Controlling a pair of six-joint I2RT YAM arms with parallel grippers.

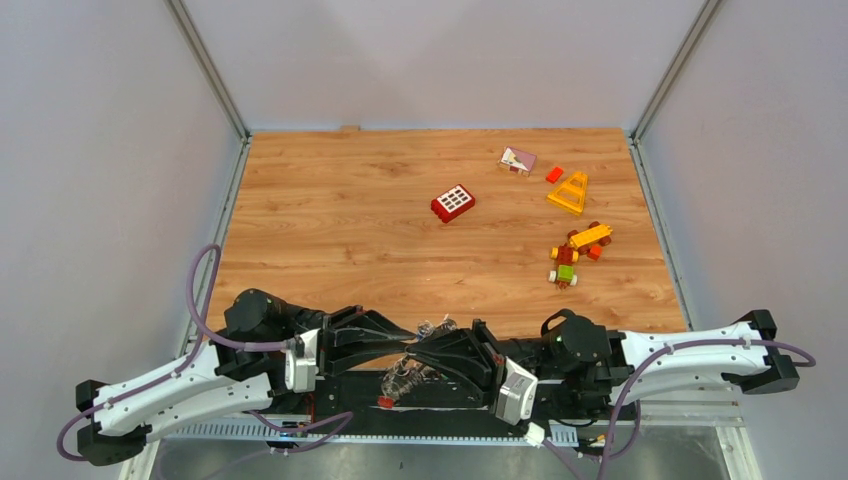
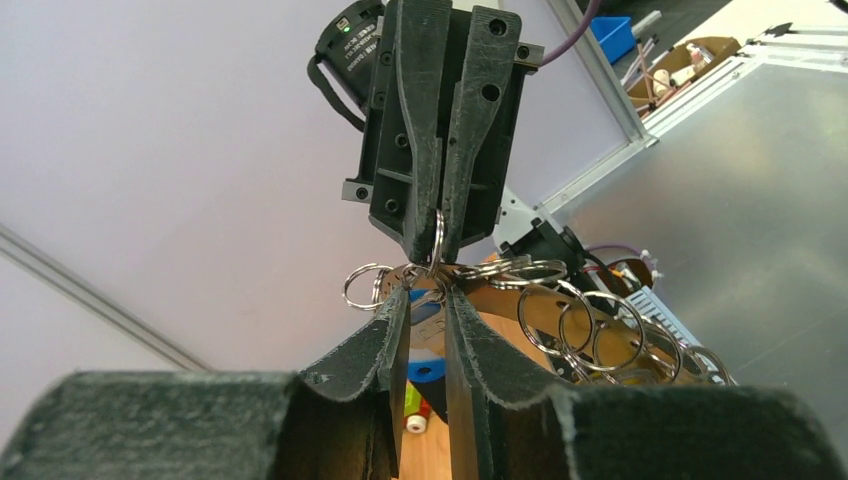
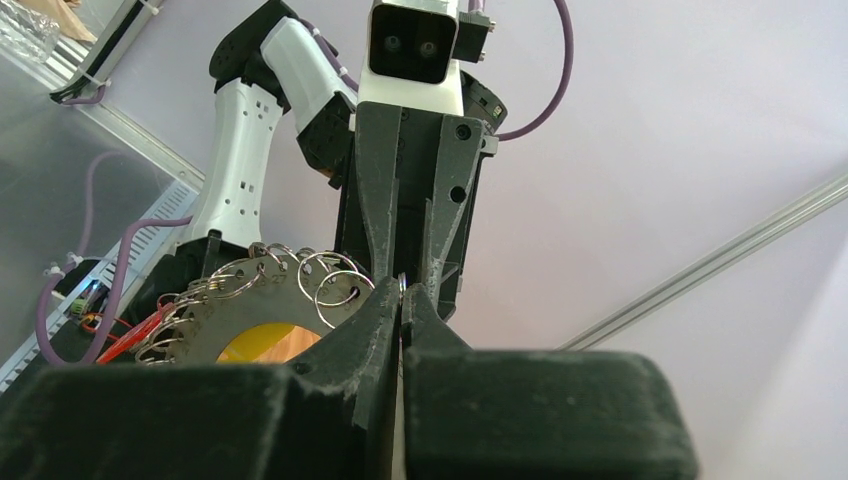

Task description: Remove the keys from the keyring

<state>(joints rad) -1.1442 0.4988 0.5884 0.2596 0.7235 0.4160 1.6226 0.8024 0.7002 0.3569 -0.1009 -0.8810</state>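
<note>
Both grippers meet above the table's near edge. The keyring [image 3: 250, 312] is a grey disc with numbered holes, fringed with small split rings [image 2: 590, 335] and keys [image 1: 403, 377], and it hangs between the arms. My right gripper [image 3: 402, 292] is shut on one thin split ring [image 2: 438, 232] at the disc's rim. My left gripper [image 2: 430, 298] faces it from the other side. The left fingers [image 2: 392, 335] are slightly open around the disc's edge just under that ring. In the top view the black fingers hide the grip.
Farther out on the wooden table lie a red brick [image 1: 453, 203], a pink and white brick [image 1: 518, 161], a small orange brick [image 1: 554, 174], a yellow triangle piece [image 1: 569, 193] and a toy car [image 1: 575, 255]. Grey walls stand on three sides.
</note>
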